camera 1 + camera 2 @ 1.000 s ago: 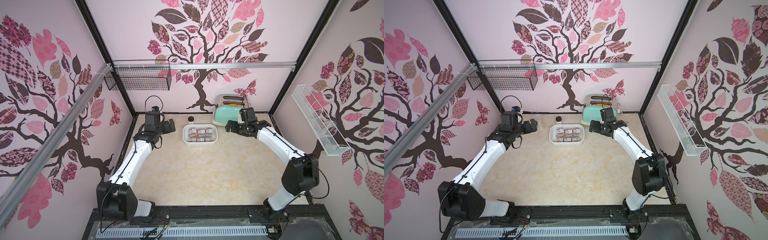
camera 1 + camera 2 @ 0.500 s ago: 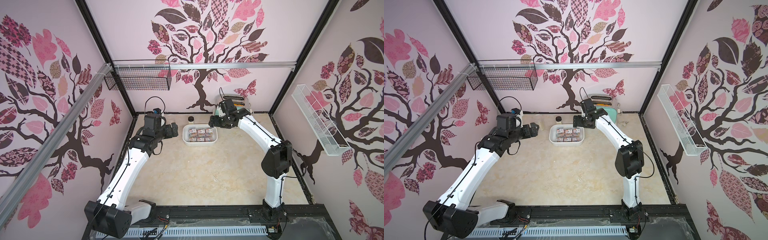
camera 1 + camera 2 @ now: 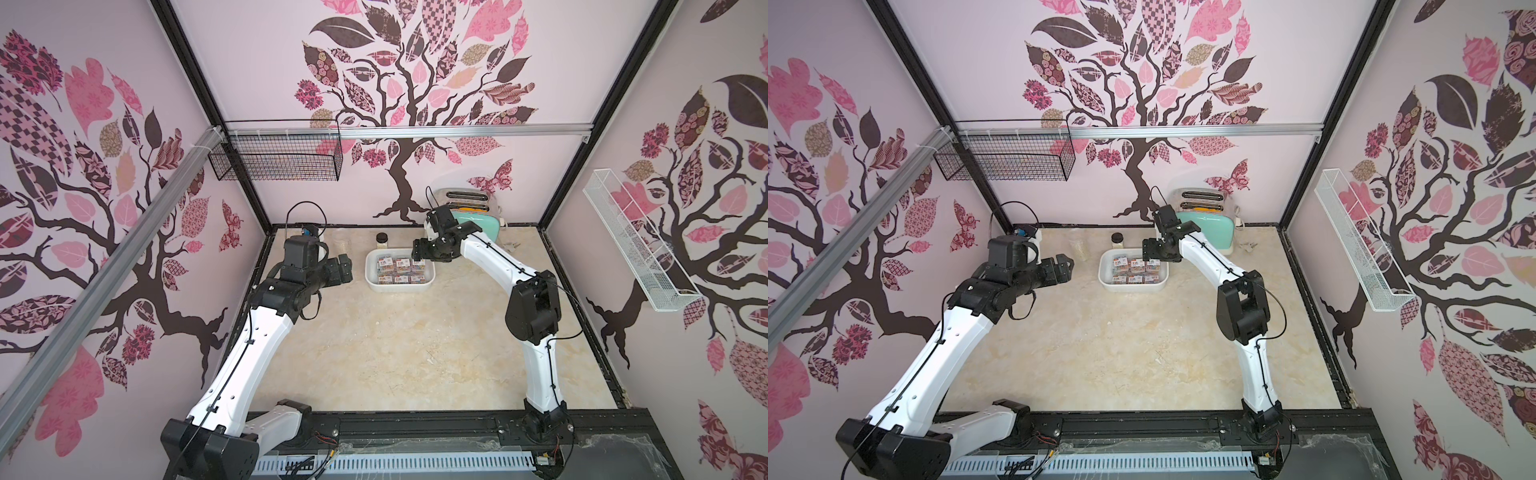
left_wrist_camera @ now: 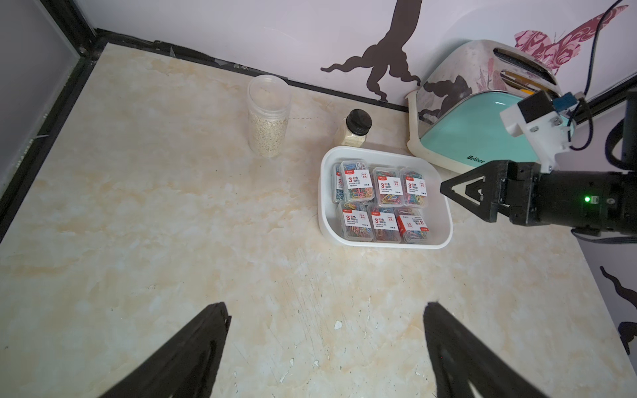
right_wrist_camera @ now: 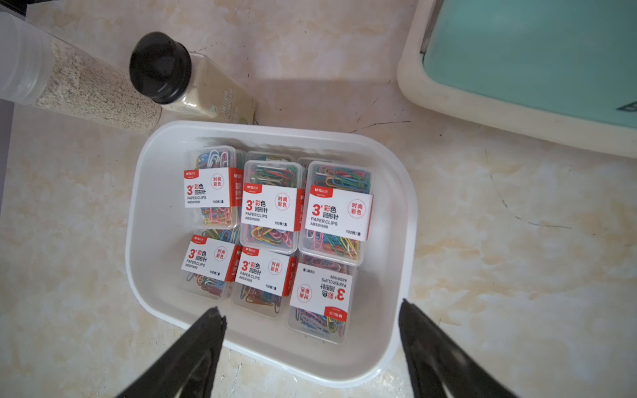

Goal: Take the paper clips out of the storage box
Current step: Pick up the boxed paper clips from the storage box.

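Swung away from the toaster (image 3: 484, 226) since a second ago, the right gripper (image 5: 310, 308) now hangs over one end of the storage box (image 5: 396, 262), jaws wide and empty, while the left gripper (image 4: 325, 306) has drawn back, jaws just as wide, well short of it. All the paper clips (image 5: 272, 206) lie in the box, six labels showing and more cases half hidden beneath, so I can't count them. A black-capped bottle (image 5: 160, 67) stands just beside the far rim, the grain jar (image 5: 69, 86) is cut off in the right wrist view, and bare surface (image 3: 395, 353) spreads wide in front.
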Action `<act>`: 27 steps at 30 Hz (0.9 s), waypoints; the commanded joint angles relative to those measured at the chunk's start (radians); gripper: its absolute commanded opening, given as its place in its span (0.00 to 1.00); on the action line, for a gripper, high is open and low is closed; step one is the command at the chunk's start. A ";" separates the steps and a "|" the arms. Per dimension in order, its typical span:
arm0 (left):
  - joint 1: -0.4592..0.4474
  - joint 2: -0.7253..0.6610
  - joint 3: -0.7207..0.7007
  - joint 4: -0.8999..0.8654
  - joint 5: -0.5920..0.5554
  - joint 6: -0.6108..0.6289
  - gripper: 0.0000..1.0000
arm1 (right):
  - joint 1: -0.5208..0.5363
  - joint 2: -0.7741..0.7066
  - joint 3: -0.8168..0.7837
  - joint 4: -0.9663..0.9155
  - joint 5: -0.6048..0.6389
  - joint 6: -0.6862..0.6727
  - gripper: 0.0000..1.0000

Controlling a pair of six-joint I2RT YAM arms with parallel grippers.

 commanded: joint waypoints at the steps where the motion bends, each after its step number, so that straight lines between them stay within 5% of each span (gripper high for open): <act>1: -0.001 -0.005 -0.005 0.004 0.009 -0.007 0.93 | 0.016 0.085 0.073 0.007 0.047 0.001 0.80; 8: -0.002 -0.014 -0.009 -0.001 0.029 -0.010 0.92 | 0.029 0.139 0.086 0.075 0.161 0.024 0.74; 27: -0.003 -0.013 -0.017 -0.011 0.071 -0.013 0.88 | 0.040 0.235 0.131 0.070 0.234 0.066 0.69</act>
